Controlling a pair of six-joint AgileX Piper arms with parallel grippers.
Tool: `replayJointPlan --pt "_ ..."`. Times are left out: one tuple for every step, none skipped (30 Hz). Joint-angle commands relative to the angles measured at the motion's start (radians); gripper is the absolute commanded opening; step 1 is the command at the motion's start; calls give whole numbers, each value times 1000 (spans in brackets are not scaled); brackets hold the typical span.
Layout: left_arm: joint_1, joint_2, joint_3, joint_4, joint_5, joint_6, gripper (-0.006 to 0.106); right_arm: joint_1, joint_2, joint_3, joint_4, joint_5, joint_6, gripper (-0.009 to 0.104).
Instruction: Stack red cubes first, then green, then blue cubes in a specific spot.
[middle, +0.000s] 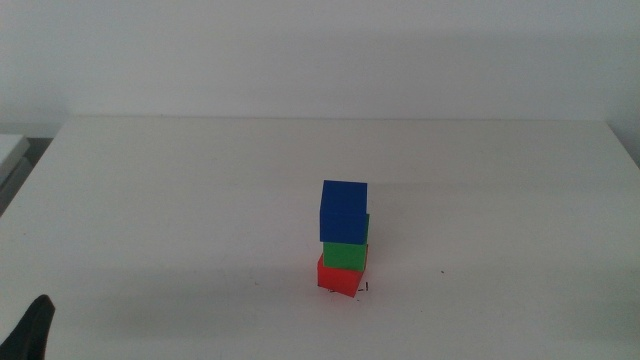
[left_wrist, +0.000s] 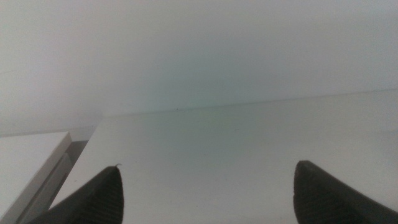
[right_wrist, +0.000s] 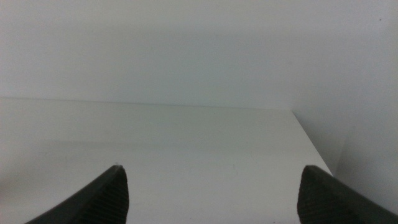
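- We judge the stack built: red cube (middle: 337, 276) on the table (middle: 160, 190), green cube (middle: 346, 253) on it, blue cube (middle: 343, 211) on top, all three touching in one column.
- The tower stands a little right of the table's middle, nearer the front edge than the back edge, well apart from both side edges.
- Small black marks (middle: 362, 288) show just at the red cube's base, so it appears to sit on the marked spot; most of the marks are hidden under it.
- The blue cube overhangs the green slightly toward the left, and the red cube looks turned a little against the green. The column is not flush, so we should treat it as easy to topple.
- The left gripper (left_wrist: 205, 193) has its jaws spread wide with nothing between them. In the middle view only its dark tip (middle: 32, 330) shows at the front left corner.
- The right gripper (right_wrist: 211, 193) is likewise wide apart and empty, facing the table's right edge; it is out of the middle view.
- What remains, as we judge it, is to hold both arms back near the front corners, clear of the tower, and avoid jarring the table.
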Motion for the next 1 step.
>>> replayJointPlan --pt "0 -5 0 0 -15 0 94 -10 -4 3 -7 -11 -3 83"
